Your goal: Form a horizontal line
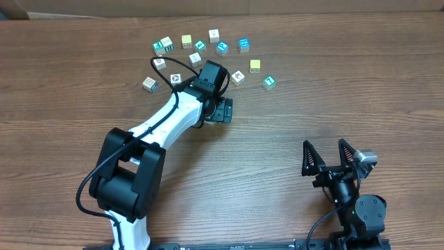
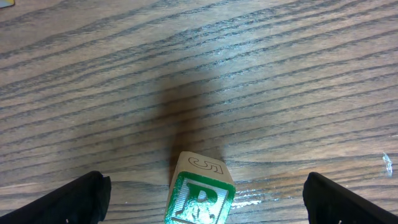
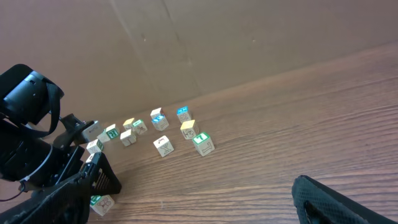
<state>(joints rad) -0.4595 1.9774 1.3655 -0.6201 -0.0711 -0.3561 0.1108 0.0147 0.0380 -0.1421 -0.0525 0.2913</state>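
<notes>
My left gripper is open and points down at the table. In the left wrist view a white cube with a green R face stands between the two open fingers and touches neither. This cube also shows in the right wrist view. Other white-faced cubes with small dark pictures lie scattered behind the gripper, not in a straight row. My right gripper is open and empty at the front right, far from the cubes.
Teal-faced cubes, yellow cubes and green-faced cubes lie in a loose arc at the back of the wooden table. A brown wall stands behind.
</notes>
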